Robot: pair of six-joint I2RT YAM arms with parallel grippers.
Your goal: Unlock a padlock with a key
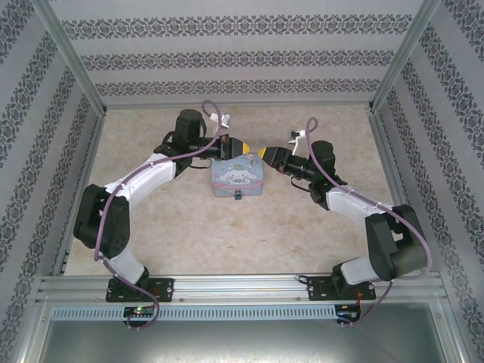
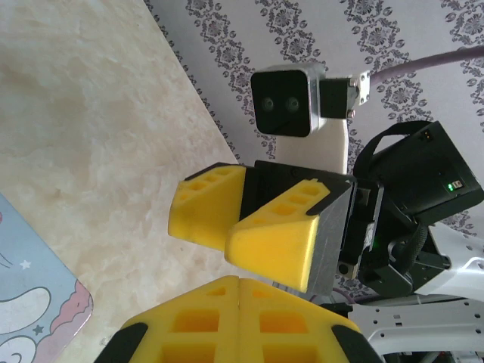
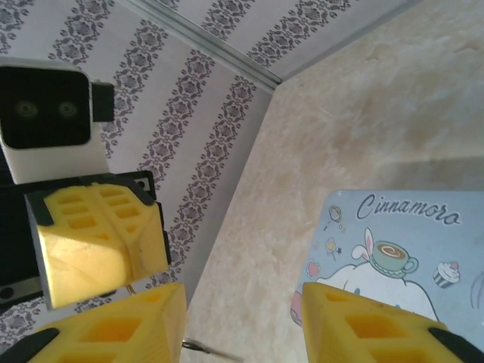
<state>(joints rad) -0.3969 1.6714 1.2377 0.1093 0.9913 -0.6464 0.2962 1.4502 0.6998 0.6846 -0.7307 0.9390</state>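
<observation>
Padlock (image 1: 238,197) is sitting at the tin's (image 1: 236,174) near edge. Left gripper (image 1: 242,145) is pressing shut by the far edge; right gripper (image 1: 262,153) is part open.

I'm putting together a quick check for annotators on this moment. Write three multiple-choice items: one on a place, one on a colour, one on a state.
1. Where does the pale blue rectangular cartoon tin lie?
A) in the middle, by both arms' tips
B) in the far left corner
C) on the near metal rail

2. What colour are the gripper fingers?
A) black
B) red
C) yellow

3. How is the right gripper set?
A) open
B) shut on the tin
C) shut on a cloth

Answers:
1 A: the top view shows the tin mid-way across the marbled beige table, with the left gripper and the right gripper tip to tip just beyond it.
2 C: both wrist views show yellow fingers.
3 A: its own wrist view shows its fingers partly apart.
</observation>
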